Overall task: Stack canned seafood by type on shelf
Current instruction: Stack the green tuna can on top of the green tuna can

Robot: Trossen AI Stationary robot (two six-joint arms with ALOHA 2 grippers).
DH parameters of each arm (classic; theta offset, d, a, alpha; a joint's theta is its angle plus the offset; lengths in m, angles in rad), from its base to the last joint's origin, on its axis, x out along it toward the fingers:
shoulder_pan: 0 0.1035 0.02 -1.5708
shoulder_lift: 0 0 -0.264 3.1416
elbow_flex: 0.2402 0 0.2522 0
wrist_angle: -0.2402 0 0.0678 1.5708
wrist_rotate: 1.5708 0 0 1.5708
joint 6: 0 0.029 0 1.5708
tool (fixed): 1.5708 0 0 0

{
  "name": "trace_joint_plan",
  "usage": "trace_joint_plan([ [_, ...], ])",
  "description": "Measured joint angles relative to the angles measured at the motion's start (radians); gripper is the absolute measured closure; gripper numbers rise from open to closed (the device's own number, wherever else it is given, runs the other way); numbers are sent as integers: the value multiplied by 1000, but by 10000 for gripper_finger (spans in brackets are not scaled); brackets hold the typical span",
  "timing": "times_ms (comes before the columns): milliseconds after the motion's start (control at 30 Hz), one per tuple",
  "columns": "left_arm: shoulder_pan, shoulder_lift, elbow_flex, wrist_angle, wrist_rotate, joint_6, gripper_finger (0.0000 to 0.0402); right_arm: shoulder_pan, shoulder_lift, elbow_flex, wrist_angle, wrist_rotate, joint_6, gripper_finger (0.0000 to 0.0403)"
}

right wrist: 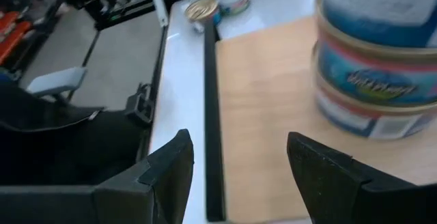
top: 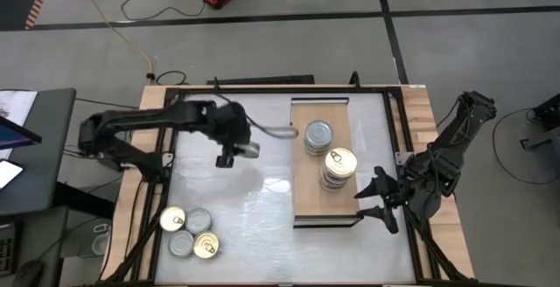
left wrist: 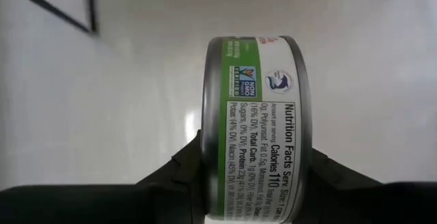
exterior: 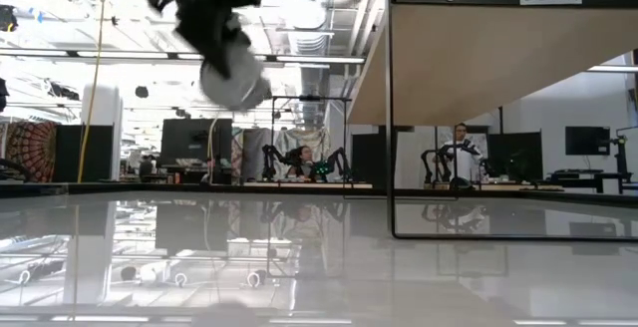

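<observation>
My left gripper [top: 234, 154] hangs above the white tabletop left of the shelf [top: 315, 195], shut on a green-labelled tin [left wrist: 256, 115]. In the low view the tin [exterior: 236, 81] shows high above the table. The shelf, a light-wood board with a dark frame, carries two stacks: a silver-lidded one [top: 318, 136] and a gold-lidded one [top: 339, 166]. My right gripper [top: 378, 201] stands open at the shelf's near right corner, with nothing between its fingers [right wrist: 171, 169]. The blue-labelled stack [right wrist: 382, 67] lies beyond it. My left gripper pinches the tin between its two fingers, one on each flat end [left wrist: 205, 156], so the round labelled wall [left wrist: 273, 162] faces the wrist camera. The fingers slant down from the table's left side. The tin is lifted clear of the table, turned on edge.
Several loose tins [top: 188, 233], gold and silver lids, sit on the table near its front left corner. A dark frame [top: 262, 86] rims the tabletop. White tabletop [top: 254, 199] lies bare between the loose tins and the shelf.
</observation>
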Motion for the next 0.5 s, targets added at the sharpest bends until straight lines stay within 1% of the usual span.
trace_joint_plan([
  [167, 47, -71, 17, 158, 165, -184, 270, 0, 0, 0, 0, -19, 4, 143],
  [267, 52, -87, 17, 249, 259, -240, 270, 0, 0, 0, 18, -42, 3, 143],
  [400, 51, -81, 17, 433, 337, -315, 270, 0, -8, 24, 64, -49, -58, 143],
  [500, 52, -61, 17, 572, 347, -387, 270, 1, -19, 60, 116, -49, -130, 143],
])
